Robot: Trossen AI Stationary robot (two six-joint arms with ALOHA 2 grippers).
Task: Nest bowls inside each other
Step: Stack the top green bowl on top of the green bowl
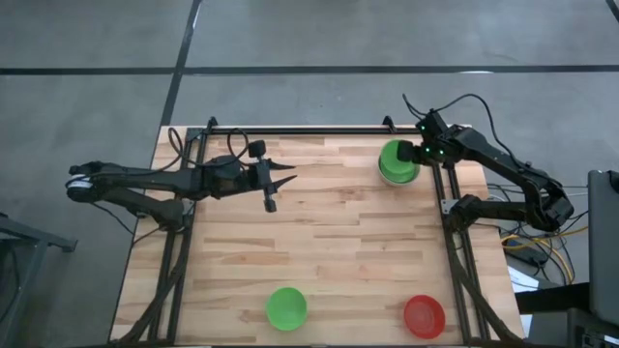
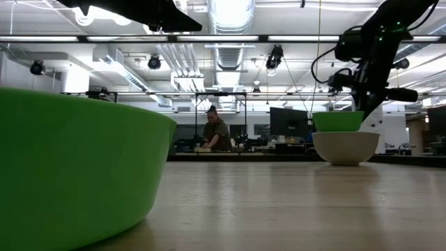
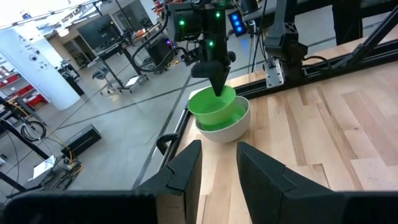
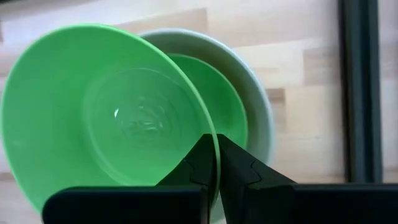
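Observation:
At the table's far right, my right gripper [image 1: 418,155] is shut on a bright green bowl [image 4: 118,106]. This bowl is tilted over a pale grey-white bowl [image 3: 225,129] that stands on the table. Another green bowl [image 4: 214,99] lies inside the white one. A third green bowl [image 1: 286,307] and a red bowl [image 1: 424,315] stand apart near the table's front edge. My left gripper [image 3: 217,168] hangs open over the left half of the table, pointing at the stack, with nothing between its fingers. My right gripper pinches the held green bowl's rim [image 4: 215,134] on the side toward the table's right edge. One finger [image 4: 198,163] is inside the bowl and the other [image 4: 241,163] is outside. The fingers slant steeply down from the right. The bowl is tilted, its low side within the white bowl's rim.
A dark metal frame rail [image 1: 450,208] runs along the table's right edge, close to the stack. Bare wood lies between the stack and the two bowls at the front. Beyond the table a person [image 2: 216,132] sits in the room.

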